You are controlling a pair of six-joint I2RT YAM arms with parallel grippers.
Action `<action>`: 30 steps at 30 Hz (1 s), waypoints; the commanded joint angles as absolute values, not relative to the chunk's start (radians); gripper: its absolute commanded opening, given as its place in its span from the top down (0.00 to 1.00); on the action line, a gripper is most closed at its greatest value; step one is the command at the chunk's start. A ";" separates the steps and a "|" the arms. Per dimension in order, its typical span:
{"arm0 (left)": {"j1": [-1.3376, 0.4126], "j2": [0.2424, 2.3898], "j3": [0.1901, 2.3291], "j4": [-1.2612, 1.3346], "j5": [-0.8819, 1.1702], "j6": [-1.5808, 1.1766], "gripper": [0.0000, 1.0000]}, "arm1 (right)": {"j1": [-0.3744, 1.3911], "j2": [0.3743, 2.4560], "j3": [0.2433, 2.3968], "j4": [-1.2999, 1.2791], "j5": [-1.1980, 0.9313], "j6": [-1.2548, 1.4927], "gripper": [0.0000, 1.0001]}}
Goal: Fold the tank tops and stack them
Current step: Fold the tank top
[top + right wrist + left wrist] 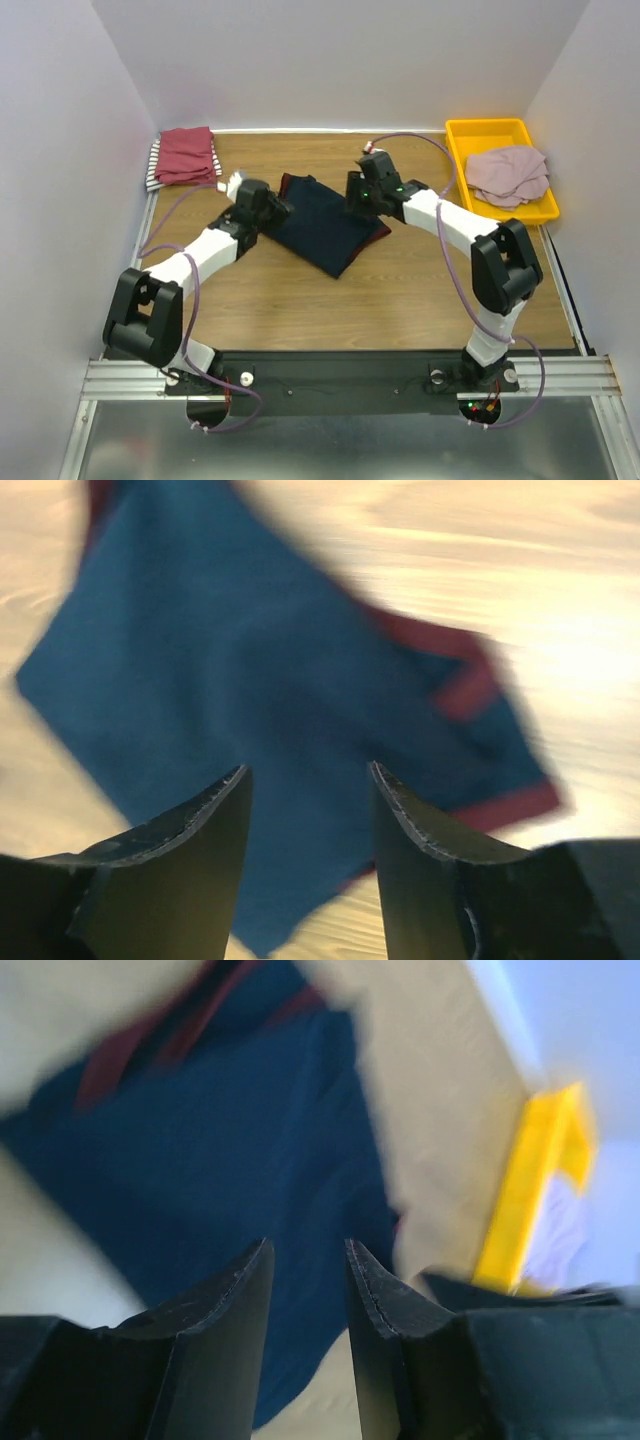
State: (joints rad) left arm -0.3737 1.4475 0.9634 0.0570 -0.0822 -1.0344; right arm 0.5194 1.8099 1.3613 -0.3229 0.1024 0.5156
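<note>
From the top camera, the navy jersey is seen in the middle of the table, folded into a flat, tilted square. The left gripper is held over its left corner and the right gripper over its far right edge. Whether the cloth is touched cannot be told from up here. A dark-red top is laid folded on the striped top in the far left corner. The dusty-pink top is seen crumpled in the yellow tray at the far right. In the left wrist camera, which is blurred, the left gripper's fingers are seen parted by a small gap with nothing between them. The jersey is spread out below and ahead of them. In the right wrist camera, also blurred, the right gripper's fingers are parted wider and nothing is held. The blue cloth with its maroon trim is seen under them. The jersey is judged to be soft, light and floppy, so it would likely sag and come unfolded if lifted by one corner. It would best be pinched at two corners of one edge, through all the layers, one corner by each gripper, and carried low and flat. The cloth looks smooth, so a firm pinch would be needed.
</note>
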 commanded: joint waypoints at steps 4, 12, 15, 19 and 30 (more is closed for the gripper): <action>-0.408 1.479 0.720 0.271 0.073 -1.129 0.52 | 0.589 1.956 1.503 -0.311 0.175 0.410 0.46; -0.393 1.633 0.828 0.151 0.052 -1.105 0.48 | 0.583 2.046 1.483 -0.363 0.322 0.446 0.48; -0.382 1.712 0.961 0.002 -0.033 -1.083 0.49 | 0.584 2.005 1.418 -0.376 0.295 0.495 0.47; -0.356 1.790 1.101 -0.126 -0.103 -1.025 0.49 | 0.623 1.930 1.303 -0.377 0.241 0.578 0.48; -0.316 1.928 1.479 -0.244 -0.124 -0.767 0.50 | 0.758 1.823 1.249 -0.322 0.190 0.747 0.46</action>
State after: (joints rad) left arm -0.3096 1.9678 1.4261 -0.2081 -0.1146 -0.8894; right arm 0.7643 1.8889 1.2362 -0.3279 0.1936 0.6975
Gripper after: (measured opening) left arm 0.498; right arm 0.529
